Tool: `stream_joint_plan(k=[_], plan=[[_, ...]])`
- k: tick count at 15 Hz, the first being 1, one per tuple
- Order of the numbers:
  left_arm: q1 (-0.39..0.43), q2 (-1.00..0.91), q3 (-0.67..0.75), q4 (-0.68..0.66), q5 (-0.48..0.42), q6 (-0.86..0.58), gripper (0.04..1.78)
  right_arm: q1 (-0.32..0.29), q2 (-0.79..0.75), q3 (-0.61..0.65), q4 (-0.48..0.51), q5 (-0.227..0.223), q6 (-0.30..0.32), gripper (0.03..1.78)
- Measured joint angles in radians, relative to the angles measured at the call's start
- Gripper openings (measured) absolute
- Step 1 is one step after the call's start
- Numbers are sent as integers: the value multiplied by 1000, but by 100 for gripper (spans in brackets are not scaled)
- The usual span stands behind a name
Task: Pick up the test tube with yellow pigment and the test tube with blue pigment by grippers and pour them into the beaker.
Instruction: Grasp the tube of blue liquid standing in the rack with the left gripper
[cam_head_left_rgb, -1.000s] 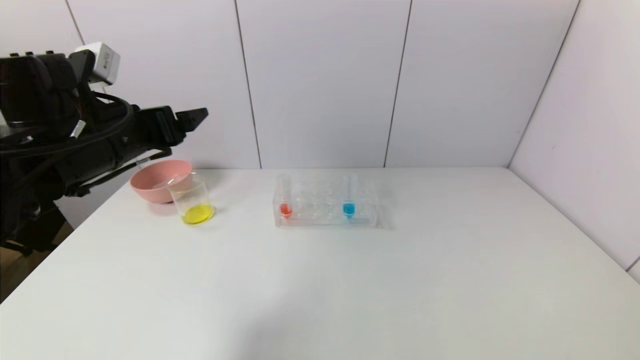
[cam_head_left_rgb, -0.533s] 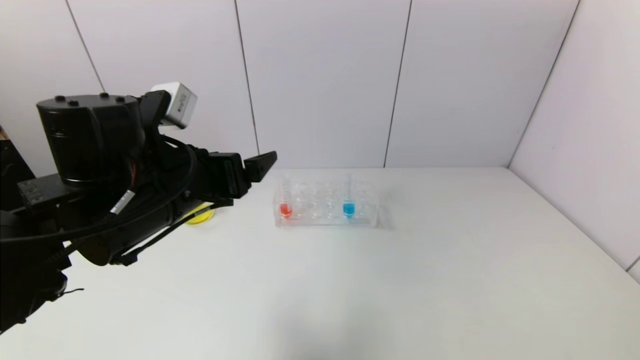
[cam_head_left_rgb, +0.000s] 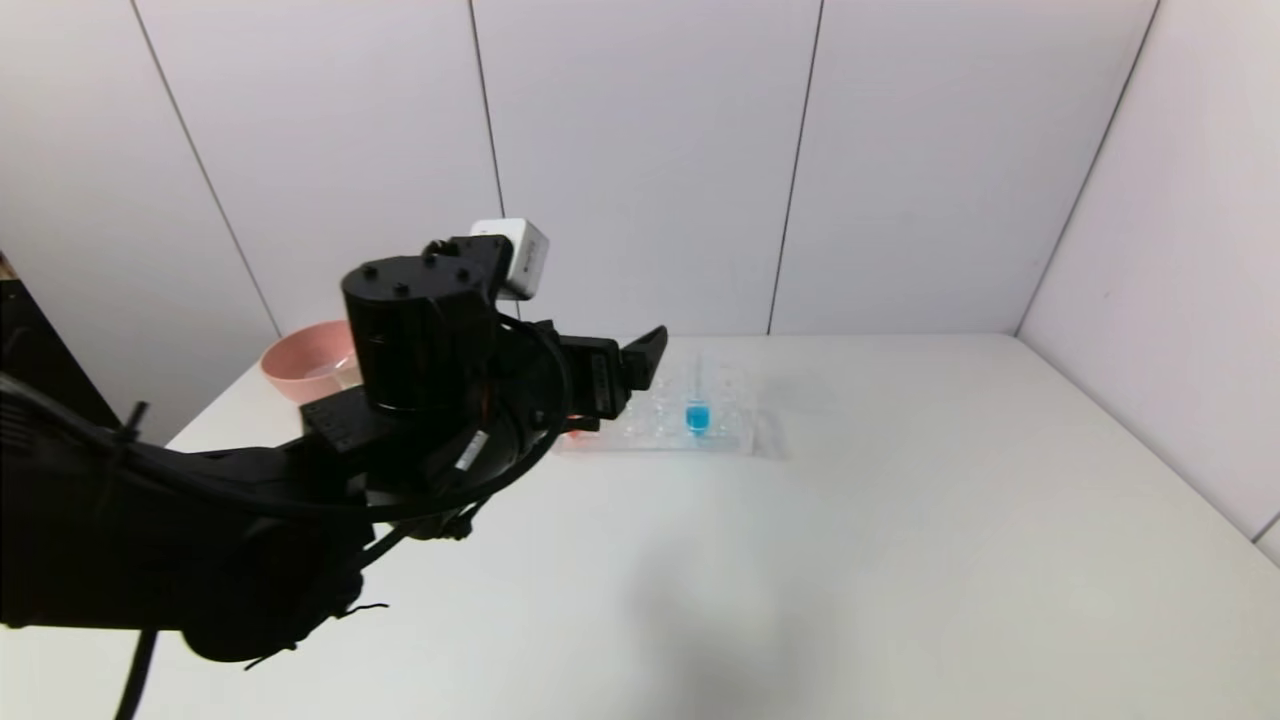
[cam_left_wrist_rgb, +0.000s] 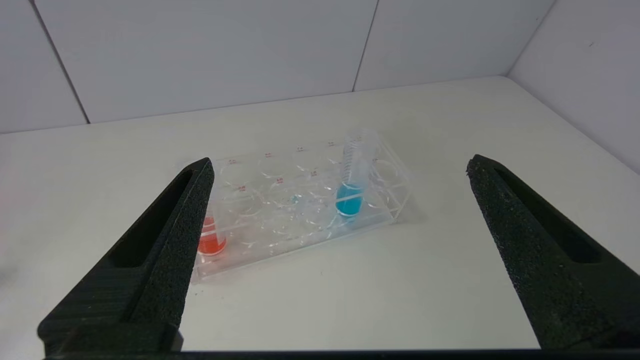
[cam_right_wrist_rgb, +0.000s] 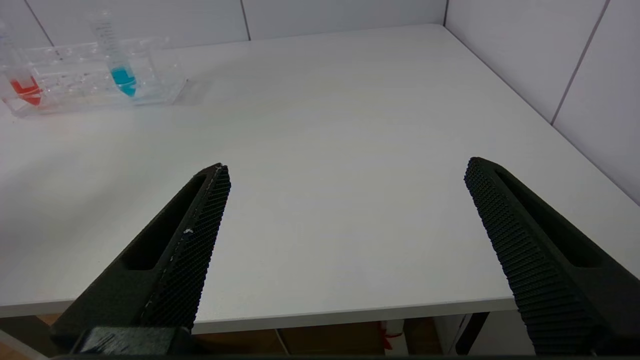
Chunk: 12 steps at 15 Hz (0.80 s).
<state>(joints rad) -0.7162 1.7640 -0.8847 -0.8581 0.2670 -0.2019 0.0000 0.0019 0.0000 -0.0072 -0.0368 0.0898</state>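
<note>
Left gripper (cam_left_wrist_rgb: 340, 170): raised above the table (cam_head_left_rgb: 900, 560), aimed at the rack (cam_left_wrist_rgb: 385, 172); fingers (cam_left_wrist_rgb: 165, 240) spread wide, nothing between them.
Left arm (cam_head_left_rgb: 430, 400): reaches across the near-left of the head view and hides the rack's left end.
Right gripper (cam_right_wrist_rgb: 345, 172): low at the table's near edge, well apart from the rack; fingers (cam_right_wrist_rgb: 185, 245) released, gripping nothing.
Blue tube (cam_left_wrist_rgb: 352, 180): upright in a hole near the rack's right end, blue liquid at its conical tip; also seen in the head view (cam_head_left_rgb: 697, 400) and the right wrist view (cam_right_wrist_rgb: 116, 60).
Red tube (cam_left_wrist_rgb: 210, 240): at the rack's left end, partly behind a left finger in the left wrist view; clearer in the right wrist view (cam_right_wrist_rgb: 20, 82).
Rack: clear, rectangular, on the table near the back wall, most holes unfilled.
Pink bowl (cam_head_left_rgb: 300, 360): far left of the table, near the wall.
Beaker: probably the clear rim (cam_head_left_rgb: 345, 372) just beside the bowl; the arm covers the rest.
Yellow tube: cannot tell where it is.
</note>
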Motion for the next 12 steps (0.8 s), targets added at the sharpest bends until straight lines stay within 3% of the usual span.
stream_joint_plan(k=[12], plan=[[-39, 442, -368, -52, 27, 47, 176, 0, 0, 0, 0, 0, 0, 171]])
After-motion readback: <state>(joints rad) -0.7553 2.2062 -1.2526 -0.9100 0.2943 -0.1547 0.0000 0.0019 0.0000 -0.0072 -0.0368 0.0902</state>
